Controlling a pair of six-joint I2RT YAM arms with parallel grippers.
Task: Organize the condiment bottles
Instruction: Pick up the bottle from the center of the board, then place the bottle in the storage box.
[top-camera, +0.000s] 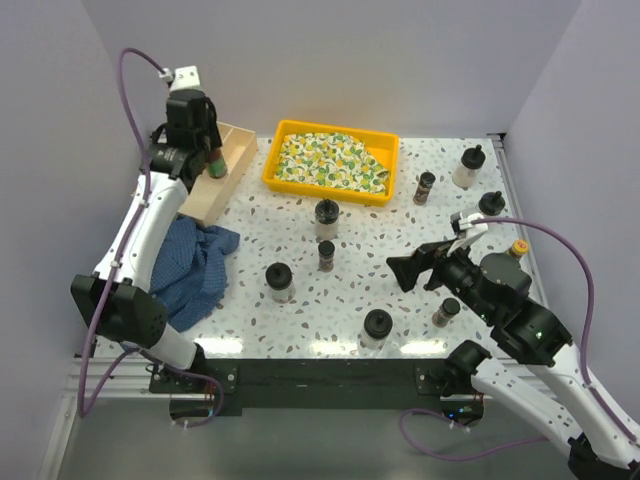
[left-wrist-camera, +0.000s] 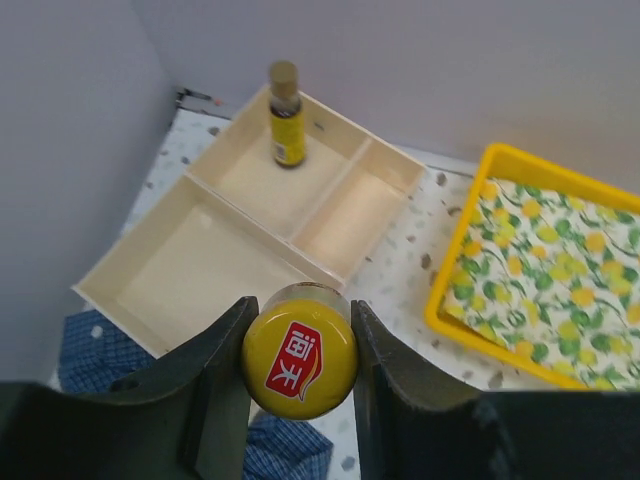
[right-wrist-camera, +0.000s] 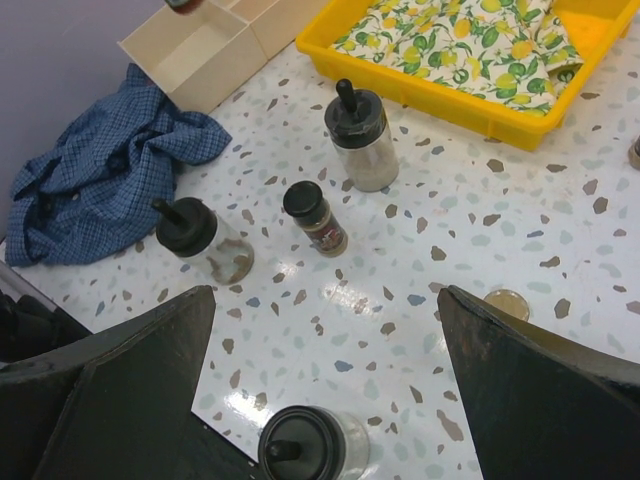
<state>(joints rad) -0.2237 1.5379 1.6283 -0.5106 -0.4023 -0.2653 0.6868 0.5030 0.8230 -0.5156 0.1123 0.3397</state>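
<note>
Left pincer grips a yellow bottle above the wooden box; right pincer gapes empty. Released tilted, the bottle could topple.

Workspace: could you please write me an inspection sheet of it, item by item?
Surface: speckled white table.
Job's things: one slim bottle stands in the wooden box; other bottles stand loose on the table.
Clutter: crumpled blue cloth; yellow tray holding patterned cloth.
Grippers: left gripper shut on a yellow-capped bottle by the box; right gripper open, empty.
Cables: purple cable loops, left and right.
Surroundings: plain grey walls.
</note>
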